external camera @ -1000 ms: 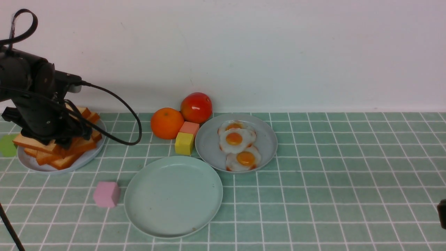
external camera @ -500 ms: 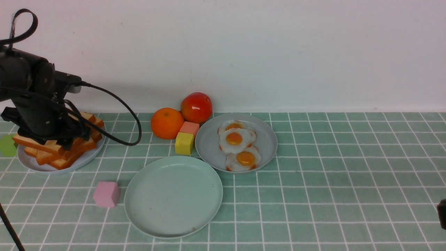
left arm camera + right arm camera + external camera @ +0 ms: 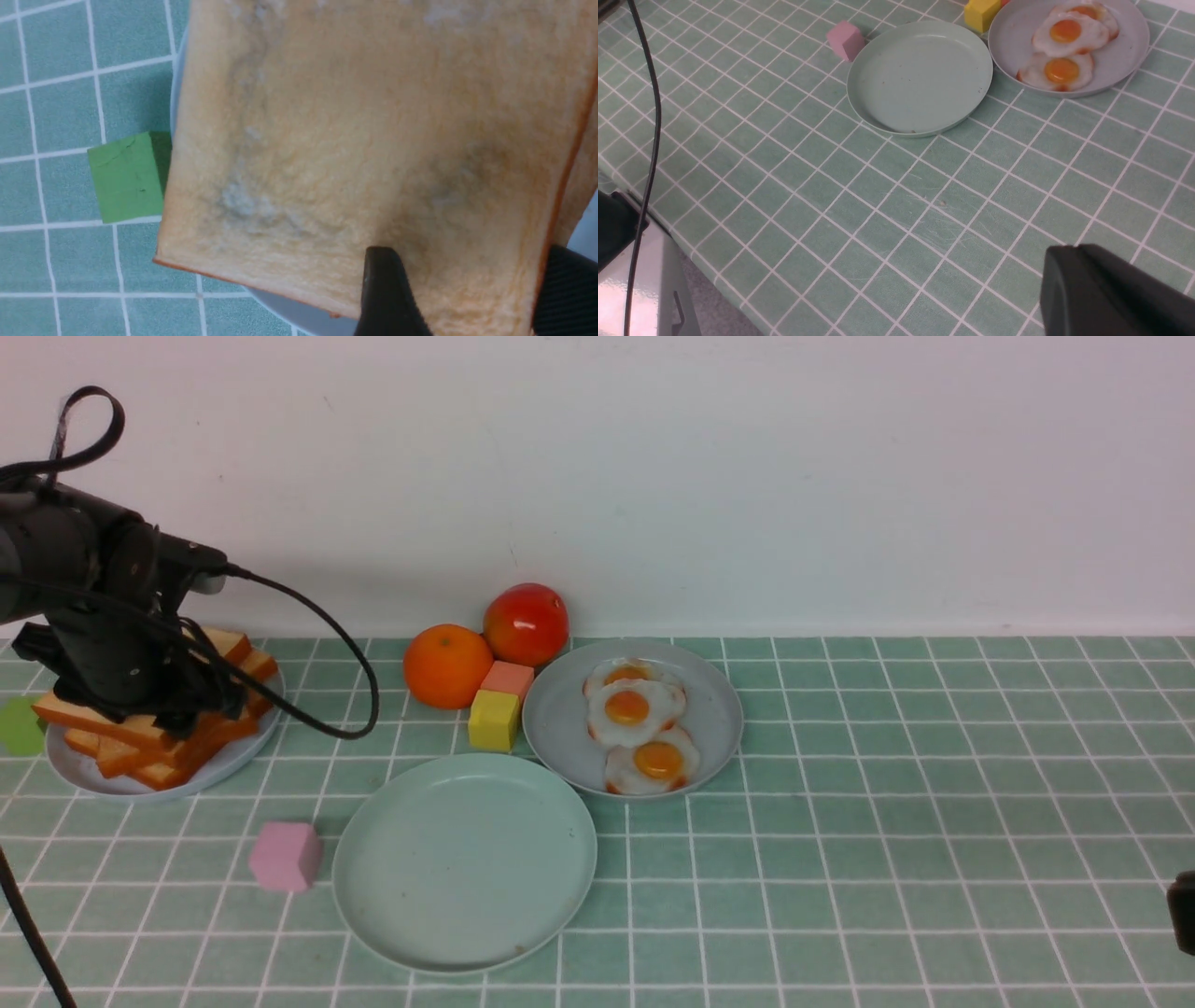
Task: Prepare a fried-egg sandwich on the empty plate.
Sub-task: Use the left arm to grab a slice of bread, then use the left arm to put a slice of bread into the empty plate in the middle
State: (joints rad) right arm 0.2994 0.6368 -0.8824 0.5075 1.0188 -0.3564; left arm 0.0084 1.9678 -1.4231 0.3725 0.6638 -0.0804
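Upper left of the front view: left gripper down on the toast stack. Jaws wide, one finger laid on the face of the top toast slice, the other just outside its crust edge. Astride one side of the slice, then. Merely straddling, not clamped. Top toast slice tilted, overhanging the rim of the grey-blue toast plate toward the green cube. Square, so no long axis to speak of. Spare slices fanned underneath.

Lower centre of the front view: empty plate, nothing on it yet. Lies down and to the right of the left gripper, well apart, with the pink cube near its left rim, roughly on the way. Probably calls for a lift clear of the stack before any crossing.

Right of centre: fried eggs, overlapping on the egg plate, just beside the empty plate's upper right rim. Untouched.

Left arm hunched over the stack, wrist pitched steeply down, cable looping out to the right. By far the nearer arm for the toast.

Far lower right edge: right gripper, only a dark block in view, drawn closed, nothing seen in it, well apart from everything on the table.

Judged step: fetching the first slice.
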